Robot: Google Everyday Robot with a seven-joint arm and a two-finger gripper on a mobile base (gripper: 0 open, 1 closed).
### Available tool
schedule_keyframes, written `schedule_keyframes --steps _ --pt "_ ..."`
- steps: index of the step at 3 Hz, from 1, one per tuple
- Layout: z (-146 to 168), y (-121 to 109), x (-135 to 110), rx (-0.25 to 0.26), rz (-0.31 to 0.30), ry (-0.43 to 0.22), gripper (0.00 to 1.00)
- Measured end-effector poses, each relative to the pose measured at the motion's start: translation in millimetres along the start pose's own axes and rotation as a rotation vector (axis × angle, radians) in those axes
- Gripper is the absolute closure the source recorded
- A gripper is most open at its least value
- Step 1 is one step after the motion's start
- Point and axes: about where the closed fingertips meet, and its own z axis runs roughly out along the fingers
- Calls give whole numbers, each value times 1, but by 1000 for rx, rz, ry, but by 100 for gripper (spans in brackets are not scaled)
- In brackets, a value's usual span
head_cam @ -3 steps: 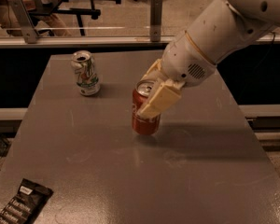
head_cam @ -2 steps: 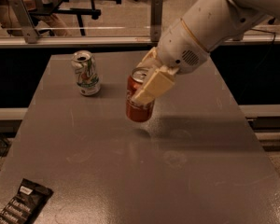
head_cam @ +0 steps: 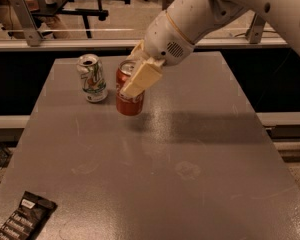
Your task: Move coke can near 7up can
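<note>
1. The gripper (head_cam: 132, 79) is closed on the coke can (head_cam: 129, 104). One pale finger (head_cam: 142, 78) lies across its upper side.
2. The coke can leans a little and is just beside the 7up can (head_cam: 92, 79), not touching it. I cannot tell if its base rests on the grey table (head_cam: 190, 184).
3. I judge the can to have a thin wall that is smooth and rather slippery. A hard squeeze would dent it.
4. The best hold, I think, is across the middle of the body, not at the rim.
5. The 7up can probably tips easily if bumped.
</note>
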Motion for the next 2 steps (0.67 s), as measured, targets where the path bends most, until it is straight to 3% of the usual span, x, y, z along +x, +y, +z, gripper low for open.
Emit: schedule_keyframes --steps 1,2 --pt "16 -17 -8 -18 -33 25 100" --pt "30 -31 -12 -40 -56 61 84"
